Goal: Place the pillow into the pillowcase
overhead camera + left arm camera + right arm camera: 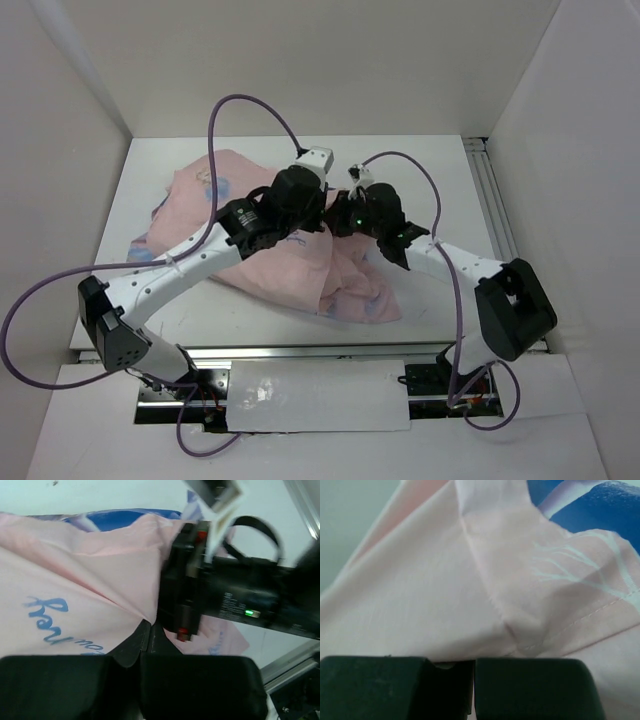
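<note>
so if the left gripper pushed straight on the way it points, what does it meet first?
The pillowcase that the left gripper pinches, bunched right ahead; just behind it, probably the right arm's black wrist, depth unclear.

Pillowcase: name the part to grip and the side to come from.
Pinch the pillowcase at its stitched hem, probably from above: the thin cloth is held up off the table, and that doubled edge gives a firmer ridge to clamp.

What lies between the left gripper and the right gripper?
Only a fold of the pink pillowcase, pinched by the left gripper and right gripper; the left wrist view shows it.
</note>
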Controlling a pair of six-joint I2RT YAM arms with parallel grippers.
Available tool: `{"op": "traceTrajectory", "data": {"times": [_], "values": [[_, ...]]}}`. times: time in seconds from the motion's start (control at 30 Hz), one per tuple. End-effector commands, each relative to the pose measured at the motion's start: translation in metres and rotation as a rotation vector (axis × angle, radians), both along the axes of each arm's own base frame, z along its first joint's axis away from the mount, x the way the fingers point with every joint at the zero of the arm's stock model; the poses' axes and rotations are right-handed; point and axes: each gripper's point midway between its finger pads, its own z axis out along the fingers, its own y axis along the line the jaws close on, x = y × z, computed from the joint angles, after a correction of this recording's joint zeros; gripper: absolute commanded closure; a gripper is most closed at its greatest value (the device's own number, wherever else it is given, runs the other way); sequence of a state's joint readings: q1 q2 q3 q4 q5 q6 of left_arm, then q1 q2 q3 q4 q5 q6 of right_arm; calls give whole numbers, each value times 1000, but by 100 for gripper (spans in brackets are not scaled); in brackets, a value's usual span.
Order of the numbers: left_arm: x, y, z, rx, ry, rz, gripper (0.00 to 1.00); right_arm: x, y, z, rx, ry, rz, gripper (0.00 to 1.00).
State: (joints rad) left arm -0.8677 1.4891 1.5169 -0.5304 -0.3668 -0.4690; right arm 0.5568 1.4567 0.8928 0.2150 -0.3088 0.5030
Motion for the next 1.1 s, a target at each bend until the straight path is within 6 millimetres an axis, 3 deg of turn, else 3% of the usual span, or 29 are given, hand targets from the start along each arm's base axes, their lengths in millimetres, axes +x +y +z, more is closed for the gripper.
{"op": "traceTrajectory", "data": {"times": [0.0,0.03,0.07,0.1,0.13,0.17,0.2,0.23,0.27,0.3,0.33,0.37,0.43,0.47,0.5,0.57,0.6,0.63,0.7,0.77,0.8,0.83,0.9,1.07], "values": [[-7,-37,63,-171,-99,-161,100,48,13,71,255,-159,-129,100],[-4,-43,64,-174,-95,-172,100,53,16,76,290,-142,-145,100],[2,-58,52,-166,-75,-177,100,61,21,65,280,-127,-147,100],[8,-66,66,-188,-96,-178,100,64,25,62,278,-122,-136,100],[23,-64,67,-180,-114,-103,100,70,22,55,262,-101,-151,100],[32,-67,63,-160,-113,-77,100,78,18,55,250,-107,-152,100],[55,-69,39,-115,-83,-38,100,76,15,46,221,-81,-142,100],[65,-66,49,-108,-84,-15,100,81,3,35,194,-60,-166,98],[77,-61,43,-88,-68,8,100,77,-7,42,189,-70,-178,92],[84,-70,34,-63,-51,-4,96,73,-17,37,175,-45,-188,85],[89,-67,25,-39,-30,-8,76,67,-35,24,150,-19,-203,74],[88,-68,15,-13,-11,-21,60,59,-48,39,160,-38,-218,69],[87,-57,-1,43,-1,4,27,40,-72,17,73,9,-251,56],[86,-53,-3,52,-3,16,14,33,-80,15,39,12,-265,49],[87,-45,-5,53,-2,26,0,21,-96,15,-13,39,-299,35],[90,-20,1,29,-5,68,0,16,-130,16,-108,25,-416,26],[91,-15,7,3,-13,77,0,8,-144,6,-154,69,-459,18],[90,-5,0,4,2,97,0,11,-165,5,-196,65,-541,14],[90,21,15,-29,-21,142,0,5,-182,11,-222,67,-587,7],[85,51,3,-21,5,206,0,2,-191,9,-243,76,-599,0],[83,61,13,-36,-5,235,0,0,-192,7,-240,90,-592,0],[77,77,-6,-12,34,288,0,-2,-192,8,-238,90,-573,0],[68,107,-20,1,64,377,0,-9,-188,-1,-254,114,-535,0],[3,203,-79,-37,214,711,0,-45,-205,-58,-336,275,-549,0]]}}
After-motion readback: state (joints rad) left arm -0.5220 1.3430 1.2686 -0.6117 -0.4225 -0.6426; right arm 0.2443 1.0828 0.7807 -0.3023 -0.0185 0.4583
